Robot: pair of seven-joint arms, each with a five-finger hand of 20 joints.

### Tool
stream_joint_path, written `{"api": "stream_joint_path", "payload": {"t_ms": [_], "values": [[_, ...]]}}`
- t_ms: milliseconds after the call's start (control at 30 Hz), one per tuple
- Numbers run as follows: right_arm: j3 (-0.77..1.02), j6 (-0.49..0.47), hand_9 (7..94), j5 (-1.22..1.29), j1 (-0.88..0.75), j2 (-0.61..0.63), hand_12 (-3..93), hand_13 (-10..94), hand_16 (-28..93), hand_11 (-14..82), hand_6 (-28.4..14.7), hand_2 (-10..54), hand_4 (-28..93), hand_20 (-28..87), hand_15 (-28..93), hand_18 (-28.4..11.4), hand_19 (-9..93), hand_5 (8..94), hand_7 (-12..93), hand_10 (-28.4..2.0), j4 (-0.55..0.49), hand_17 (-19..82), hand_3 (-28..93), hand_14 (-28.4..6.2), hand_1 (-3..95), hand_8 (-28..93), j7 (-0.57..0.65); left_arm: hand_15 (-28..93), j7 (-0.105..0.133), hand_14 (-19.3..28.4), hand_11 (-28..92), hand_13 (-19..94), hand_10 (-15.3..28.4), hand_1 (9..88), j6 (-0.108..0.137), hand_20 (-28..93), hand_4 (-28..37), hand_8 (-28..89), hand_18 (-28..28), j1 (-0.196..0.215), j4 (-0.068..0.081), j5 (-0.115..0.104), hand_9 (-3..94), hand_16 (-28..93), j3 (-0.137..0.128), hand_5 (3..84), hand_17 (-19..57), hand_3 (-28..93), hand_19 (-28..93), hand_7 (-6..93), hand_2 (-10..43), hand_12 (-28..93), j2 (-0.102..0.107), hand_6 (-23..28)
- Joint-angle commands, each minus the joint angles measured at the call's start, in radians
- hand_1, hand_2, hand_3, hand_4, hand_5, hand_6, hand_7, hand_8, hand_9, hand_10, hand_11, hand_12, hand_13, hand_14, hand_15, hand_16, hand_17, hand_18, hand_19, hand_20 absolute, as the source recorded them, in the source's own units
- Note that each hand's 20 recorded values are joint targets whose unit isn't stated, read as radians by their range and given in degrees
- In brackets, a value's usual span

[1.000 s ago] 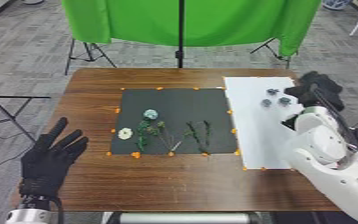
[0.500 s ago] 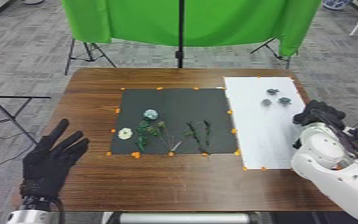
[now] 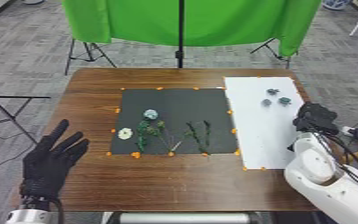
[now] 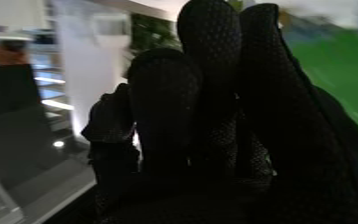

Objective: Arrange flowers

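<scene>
Lowered the right hand (image 3: pixel 315 117) beside the table's (image 3: pixel 184 186) right edge, fingers extended, and could scatter the blue-grey flower heads (image 3: pixel 285 100) by returning low.

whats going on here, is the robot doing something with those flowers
It's set up to arrange flowers, but neither hand is handling one at this moment. The right hand is at the table's right edge, beside the white sheet, where three small blue-grey flower heads lie. The left hand is open over the table's left side. On the dark mat are a white flower, a pale blue one and some green stems, all lying flat.
</scene>
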Motion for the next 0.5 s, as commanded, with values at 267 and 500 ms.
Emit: {"api": "stream_joint_path", "payload": {"t_ms": [267, 500], "values": [[-0.366, 0.018, 93.6, 0.043, 0.380, -0.332, 30.5, 76, 21, 23.1, 4.0, -9.5, -28, 47, 69, -21.0, 88, 88.5, 14, -6.5, -0.159, 28, 65, -4.8, 55.4, 2, -0.313, 46, 0.008, 28.3, 21, 21, 19.1, 18.7, 0.002, 7, -28.3, -10, 28.4, 0.012, -0.005, 0.004, 30.8, -7, 0.001, 30.2, -10.9, 78, 51, 12.4, 5.7, 12, -0.003, 4.7], [-0.490, -0.041, 92.2, 0.044, 0.447, -0.446, 30.7, 74, 21, 24.8, 3.8, -9.5, -28, 47, 69, -21.2, 87, 88.3, 15, -6.9, -0.082, 27, 65, -5.0, 54.5, 2, -0.372, 47, -0.001, 28.2, 22, 21, 19.0, 18.8, -0.002, 7, -28.3, -10, 28.4, -0.001, -0.001, 0.010, 30.8, -7, 0.000, 30.1, -10.9, 78, 51, 12.5, 5.6, 12, -0.007, 4.7]]}}
